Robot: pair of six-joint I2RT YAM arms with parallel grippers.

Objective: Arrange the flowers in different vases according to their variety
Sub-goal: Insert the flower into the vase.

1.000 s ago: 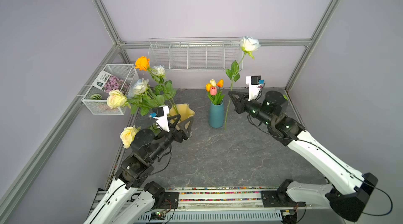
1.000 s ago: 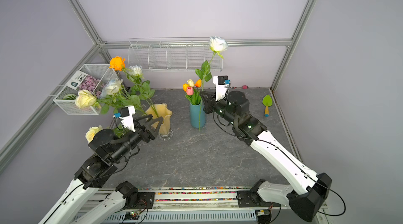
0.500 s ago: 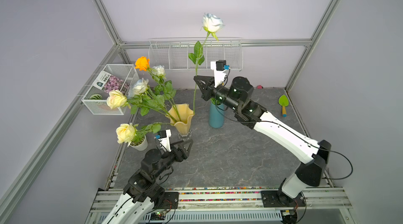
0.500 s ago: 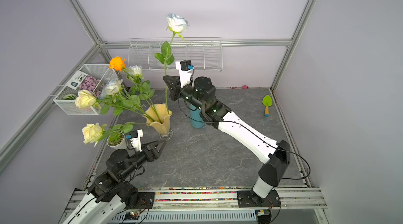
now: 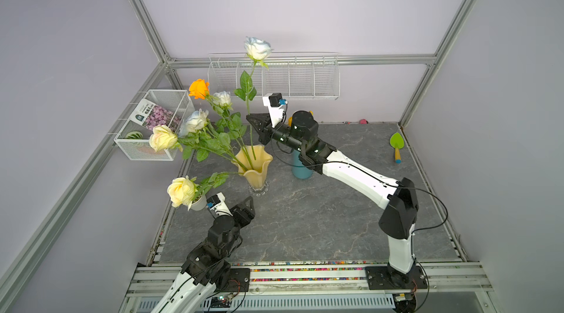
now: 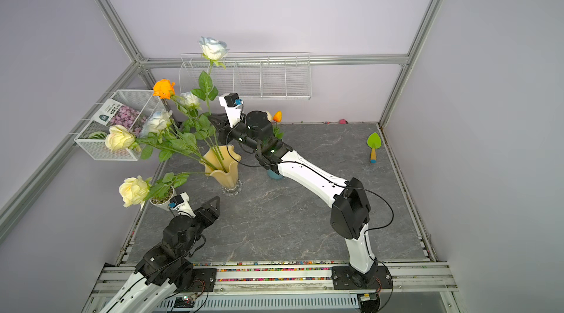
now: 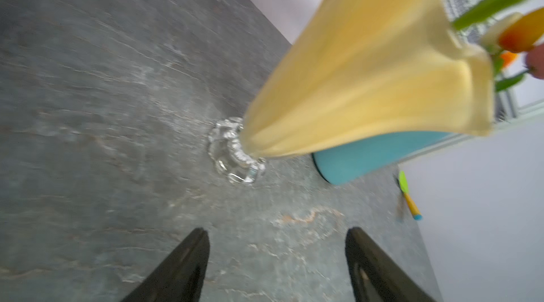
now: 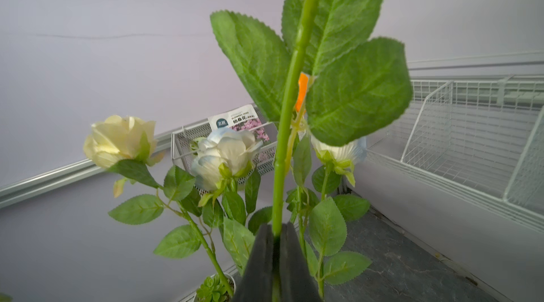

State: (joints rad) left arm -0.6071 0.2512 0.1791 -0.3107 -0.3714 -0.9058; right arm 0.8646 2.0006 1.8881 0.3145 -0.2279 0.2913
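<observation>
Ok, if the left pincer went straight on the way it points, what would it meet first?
Probably the wavy-rimmed amber-yellow glass vase, near its clear foot; the open left pincer points at it, though depth is unclear.

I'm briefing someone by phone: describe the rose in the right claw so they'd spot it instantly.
Find the wavy-rimmed amber vase on the grey table. One stem stands nearly upright above it, pinched in the right claw. Its white-blue rose tops every other bloom; the neighbours lean leftward.
</observation>
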